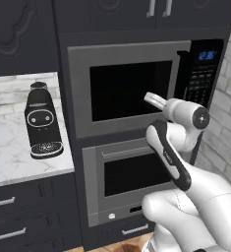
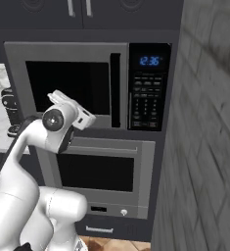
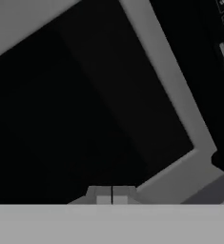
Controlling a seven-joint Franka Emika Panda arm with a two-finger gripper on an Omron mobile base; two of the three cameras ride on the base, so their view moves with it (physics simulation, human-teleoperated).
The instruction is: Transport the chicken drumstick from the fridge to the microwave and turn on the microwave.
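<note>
The microwave (image 1: 80, 88) is built into the dark cabinet wall, its grey door closed over a dark window (image 3: 85, 95). Its black keypad (image 2: 148, 98) and lit blue display (image 2: 149, 61) sit to the right of the door. My gripper (image 3: 112, 195) is shut with nothing between its fingertips. It hovers a little way in front of the window's middle. From the left base, the gripper (image 1: 152, 99) reaches toward the door's right side. The chicken drumstick is hidden or out of view. The fridge is out of view.
A grey oven (image 1: 131, 177) with a wide window sits directly under the microwave. A black coffee machine (image 1: 42, 120) stands on the marble counter (image 1: 9, 152) to the left. A brick wall (image 2: 209, 147) closes off the right side. Dark drawers (image 1: 18, 216) lie below the counter.
</note>
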